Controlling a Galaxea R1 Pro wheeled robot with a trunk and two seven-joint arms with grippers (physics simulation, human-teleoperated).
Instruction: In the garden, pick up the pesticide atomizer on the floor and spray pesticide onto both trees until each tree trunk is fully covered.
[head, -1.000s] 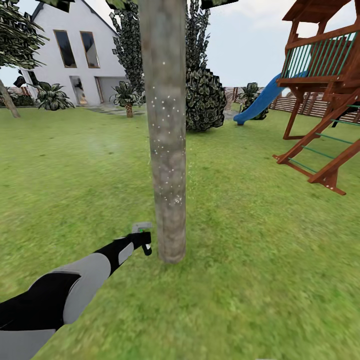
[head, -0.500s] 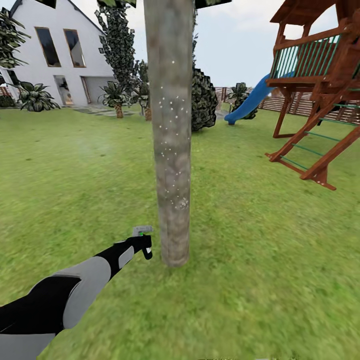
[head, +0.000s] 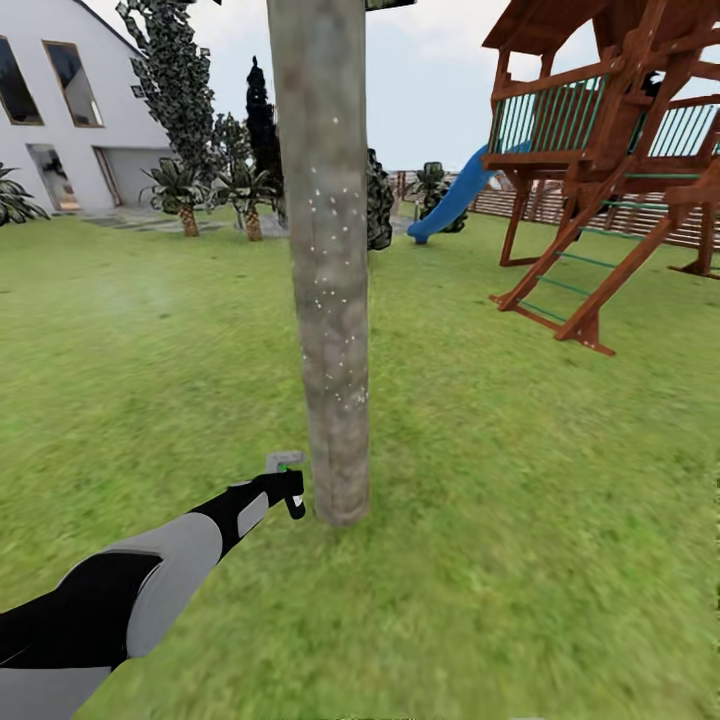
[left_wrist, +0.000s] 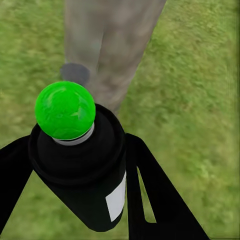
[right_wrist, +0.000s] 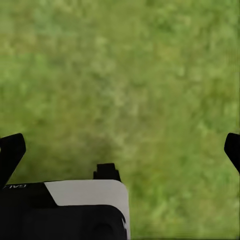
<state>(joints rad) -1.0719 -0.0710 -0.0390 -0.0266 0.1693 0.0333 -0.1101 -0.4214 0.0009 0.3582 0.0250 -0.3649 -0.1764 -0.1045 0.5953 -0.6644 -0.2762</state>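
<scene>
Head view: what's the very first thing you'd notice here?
The thick pale trunk rising up the middle of the lawn, dotted with tiny white specks. Near its foot, the left gripper holds the atomizer, whose bright green ball top pops out in the left wrist view. To the right stands a red-brown play tower with a blue slide.

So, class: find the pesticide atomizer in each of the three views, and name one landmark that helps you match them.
Head view: pesticide atomizer low and left of centre, beside the tree trunk.
Left wrist view: atomizer close up, between the left gripper's fingers.
Right wrist view: grass.
Shared landmark: the trunk.
</scene>
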